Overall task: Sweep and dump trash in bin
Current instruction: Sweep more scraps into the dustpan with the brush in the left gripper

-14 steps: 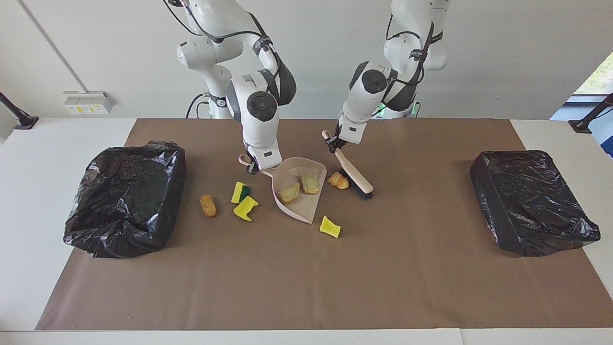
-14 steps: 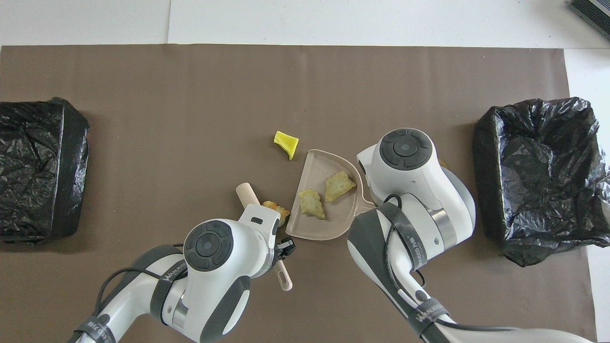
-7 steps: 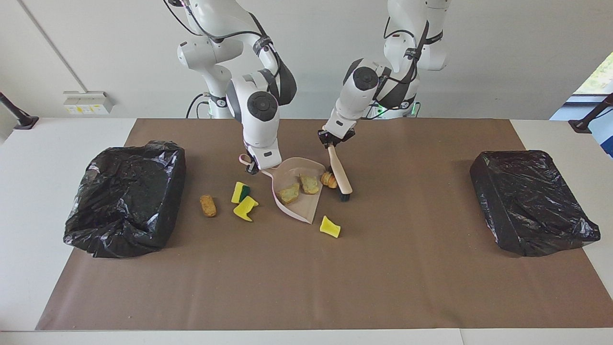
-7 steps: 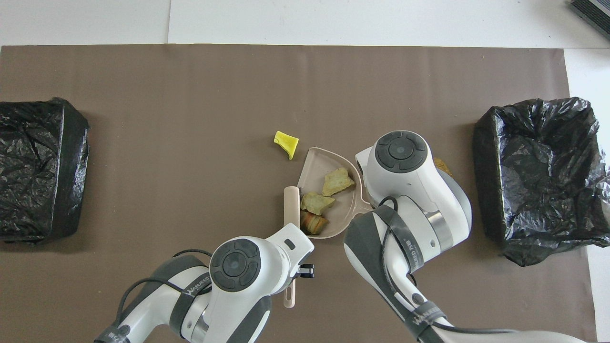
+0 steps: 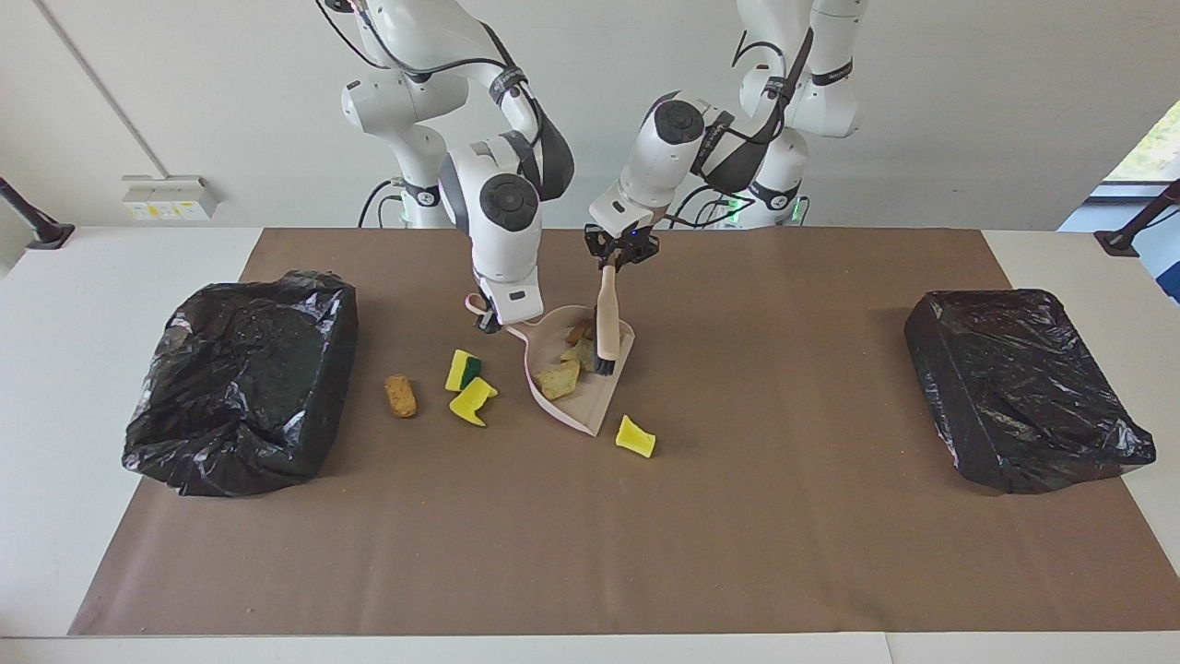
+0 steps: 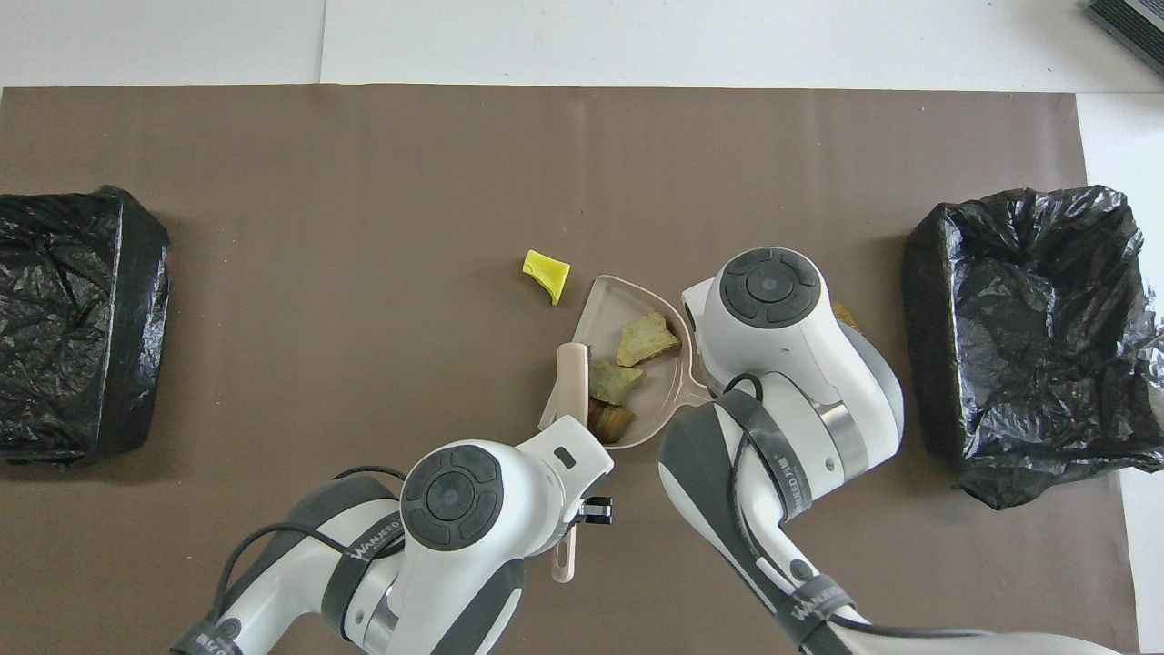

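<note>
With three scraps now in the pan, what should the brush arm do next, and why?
Probably lift the brush out of the dustpan and carry it over the loose yellow scrap beside the pan's open edge. The left gripper holds the brush, and that scrap lies closest.

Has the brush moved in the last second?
Yes. The brush, held by the left gripper, has swung toward the right arm's end, off the brown mat and into the dustpan, pushing the croissant-like piece in.

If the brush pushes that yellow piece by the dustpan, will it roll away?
Probably not. The yellow piece looks like a wedge-shaped sponge scrap with flat sides, so it should slide or tumble. It seems light and soft, so the brush might flick it.
</note>
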`<state>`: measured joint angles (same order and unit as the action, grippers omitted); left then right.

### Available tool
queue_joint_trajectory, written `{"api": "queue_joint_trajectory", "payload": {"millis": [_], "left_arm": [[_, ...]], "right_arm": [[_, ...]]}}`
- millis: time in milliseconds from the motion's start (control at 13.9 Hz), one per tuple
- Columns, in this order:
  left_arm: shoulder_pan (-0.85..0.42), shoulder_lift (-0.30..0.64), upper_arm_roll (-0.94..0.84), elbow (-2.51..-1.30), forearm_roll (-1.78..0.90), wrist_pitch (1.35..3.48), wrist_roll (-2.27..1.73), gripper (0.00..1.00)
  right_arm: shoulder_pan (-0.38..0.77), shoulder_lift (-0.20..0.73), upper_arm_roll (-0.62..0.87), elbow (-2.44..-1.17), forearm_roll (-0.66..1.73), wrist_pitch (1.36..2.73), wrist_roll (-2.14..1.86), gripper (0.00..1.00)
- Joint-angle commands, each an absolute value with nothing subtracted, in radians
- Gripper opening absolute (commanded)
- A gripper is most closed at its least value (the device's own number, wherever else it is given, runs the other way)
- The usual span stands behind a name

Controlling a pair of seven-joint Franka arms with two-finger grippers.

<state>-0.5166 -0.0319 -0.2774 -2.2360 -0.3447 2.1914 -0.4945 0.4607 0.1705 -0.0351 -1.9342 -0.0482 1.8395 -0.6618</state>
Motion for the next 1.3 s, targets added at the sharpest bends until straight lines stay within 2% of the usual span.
{"api": "queue_joint_trajectory", "payload": {"millis": [0, 216, 504, 649, 865, 1225], "left_arm": [[-0.407, -0.022, -0.271, -2.218, -0.280, 2.123, -0.421, 0.00], [-0.298, 0.027, -0.270, -2.169, -0.124, 2.118, -0.263, 0.00], [-0.227, 0.190, -0.270, -1.972, 0.004, 2.111, -0.135, 0.00], [-0.206, 0.264, -0.270, -1.884, 0.043, 2.108, -0.068, 0.00], [-0.207, 0.293, -0.270, -1.878, 0.096, 2.108, -0.002, 0.00], [-0.216, 0.284, -0.273, -1.897, 0.097, 2.097, 0.072, 0.00]], "right_arm": [[0.440, 0.140, -0.028, -1.937, -0.026, 1.813, -0.586, 0.00], [0.457, 0.138, -0.021, -1.936, 0.020, 1.825, -0.445, 0.00], [0.466, 0.137, -0.020, -1.937, 0.021, 1.841, -0.452, 0.00], [0.491, 0.138, -0.020, -1.948, 0.023, 1.913, -0.446, 0.00], [0.492, 0.137, -0.020, -1.950, 0.023, 1.913, -0.417, 0.00], [0.485, 0.123, -0.021, -1.976, 0.020, 1.904, -0.475, 0.00]]}}
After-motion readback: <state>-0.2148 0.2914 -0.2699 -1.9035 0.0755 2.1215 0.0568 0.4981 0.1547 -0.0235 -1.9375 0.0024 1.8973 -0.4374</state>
